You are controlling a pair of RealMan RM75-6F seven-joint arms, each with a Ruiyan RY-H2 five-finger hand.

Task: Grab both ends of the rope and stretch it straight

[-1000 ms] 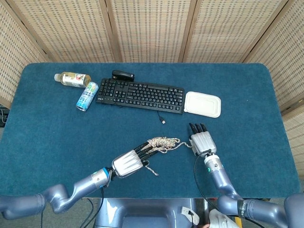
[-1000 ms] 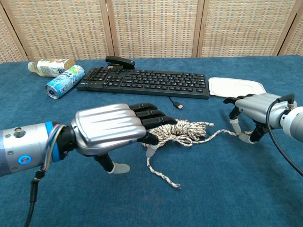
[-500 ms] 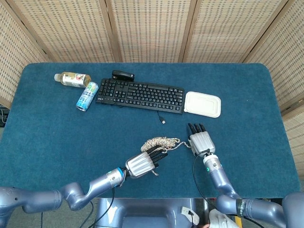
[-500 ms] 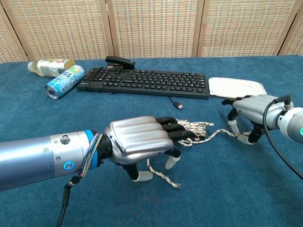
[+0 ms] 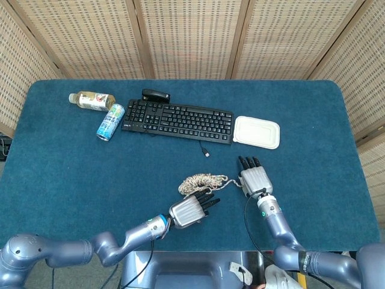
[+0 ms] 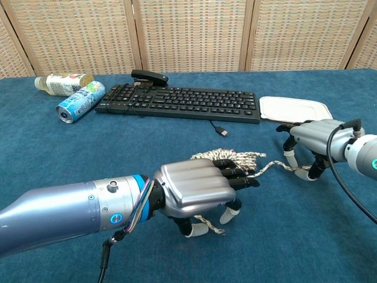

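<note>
Covering the whole table (image 5: 54,174) is a dark blue, felt-like cloth, and woven cane screens (image 5: 186,36) in wooden frames are closing off the room behind it on every side. Toward the far left of the cloth a pale bottle (image 5: 91,100) is lying on its side with a blue drink can (image 5: 110,121) tipped over just beside it. A black keyboard (image 5: 178,120) is sitting next to the can, its cable end trailing toward the near side, and a black stapler (image 5: 155,95) is resting at the keyboard's far left corner. A white lidded tray (image 5: 257,132) is lying just to the right of the keyboard. The rope (image 5: 203,181) is lying bunched in a loose tangle near the front middle of the table, with one strand running out to the right and another strand trailing down toward the near edge. The left hand (image 6: 197,187) is hovering palm-down over the near side of the tangle, its fingers (image 6: 235,173) curling over the strands with fingertips pointing down at the cloth, and whether it is actually gripping anything I cannot tell. The right hand (image 6: 312,137) is sitting at the right end of the rope, pinching that strand between thumb and fingertip against the cloth.
</note>
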